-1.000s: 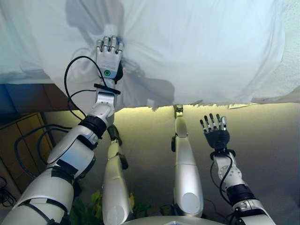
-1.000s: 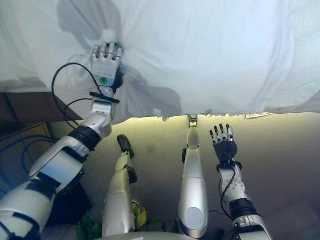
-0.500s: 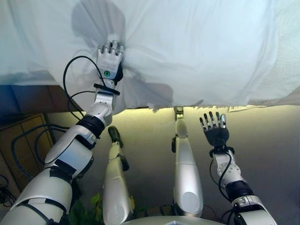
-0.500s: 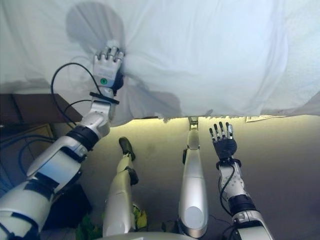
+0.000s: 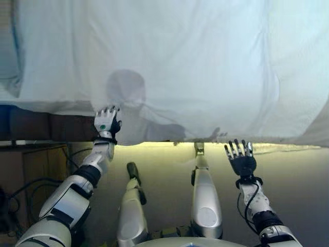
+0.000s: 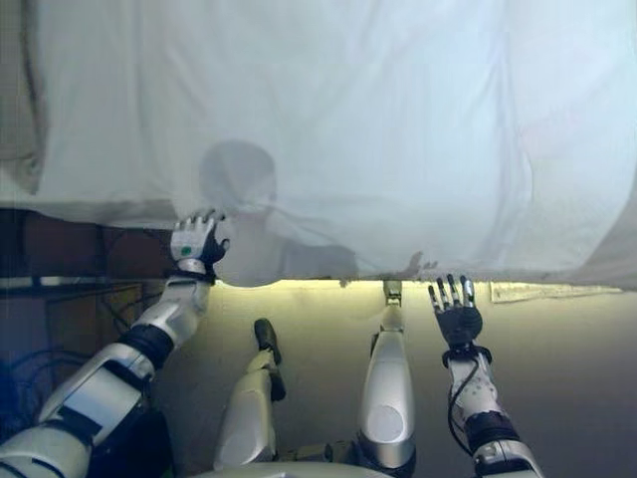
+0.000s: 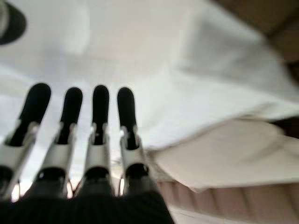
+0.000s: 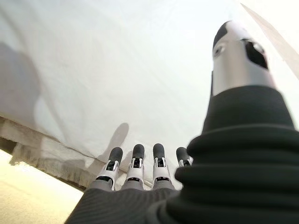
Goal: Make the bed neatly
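Note:
A white sheet (image 5: 195, 67) lies spread over the bed, fairly smooth, with its near hem hanging over the bed's front edge. My left hand (image 5: 105, 122) is at that hem on the left, fingers straight and holding nothing; in the left wrist view its fingers (image 7: 100, 121) point at the sheet (image 7: 140, 56) without touching it. My right hand (image 5: 240, 158) hovers open just below the hem on the right, fingers spread, apart from the cloth. In the right wrist view the sheet's frayed hem (image 8: 46, 158) runs to the left of the fingers (image 8: 135, 170).
A dark bed frame (image 5: 46, 126) shows under the sheet at the left, with a wooden cabinet (image 5: 31, 164) below it. Beige floor (image 5: 298, 180) lies in front of the bed. A pale flat strip (image 6: 537, 292) sits on the floor under the hem at the right.
My left hand has let go of the bunched sheet and drawn back to the near hem; the bunch has flattened. The camera has tilted up, showing more of the bed. The right hand stays open.

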